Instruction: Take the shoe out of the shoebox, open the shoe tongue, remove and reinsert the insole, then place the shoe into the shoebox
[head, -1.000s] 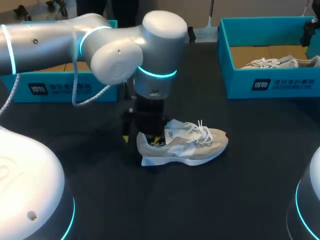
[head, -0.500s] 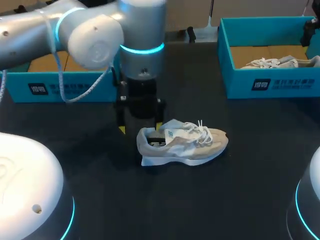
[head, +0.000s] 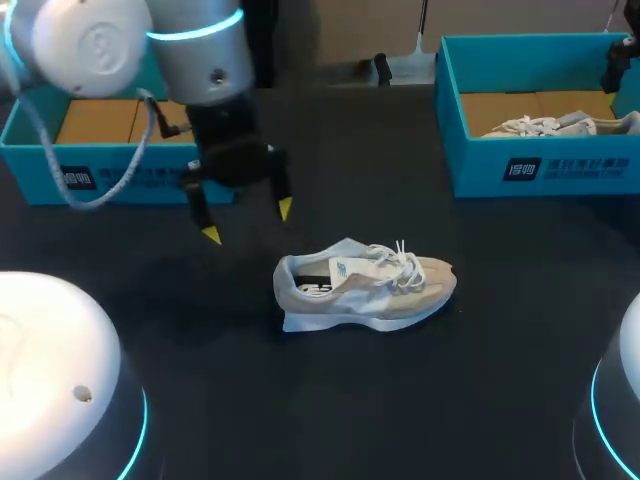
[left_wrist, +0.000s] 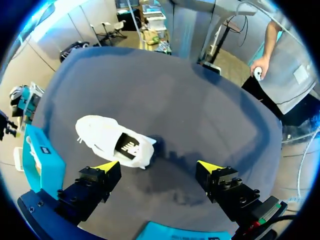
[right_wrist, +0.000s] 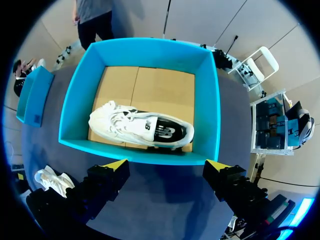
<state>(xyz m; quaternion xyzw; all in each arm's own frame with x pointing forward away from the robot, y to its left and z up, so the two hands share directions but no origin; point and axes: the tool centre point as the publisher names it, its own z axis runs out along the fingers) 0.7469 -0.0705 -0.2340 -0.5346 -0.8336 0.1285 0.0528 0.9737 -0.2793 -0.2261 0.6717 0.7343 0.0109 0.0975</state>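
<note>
1. The left gripper (head: 248, 222) is hanging above the table (head: 400, 400) with its two fingers spread wide and nothing between them, so it is gripping nothing.
2. The shoe (head: 365, 285) is lying just ahead of that gripper and off to one side, apart from both fingers. In the head view it is sitting toward the middle of the table from the gripper and a little nearer the robot.
3. The shoe is standing upright on its sole. Its long axis is running across the table, roughly side to side, with the heel pointing toward the left gripper and the toe pointing toward the robot's right.
4. The heel end and the mouth of the shoe are therefore lying nearest the open fingers, and the dark insole is showing inside the opening.
5. The left shoebox (head: 130, 180) is sitting behind the left gripper with its bare cardboard floor showing.
6. The right gripper (right_wrist: 166, 165), also spread and holding nothing, is hovering over the right shoebox (right_wrist: 140, 151), where a second shoe (right_wrist: 135, 125) is lying. That is well apart from the shoe on the table, so the left arm is looking much the better placed for the next grasp.
</note>
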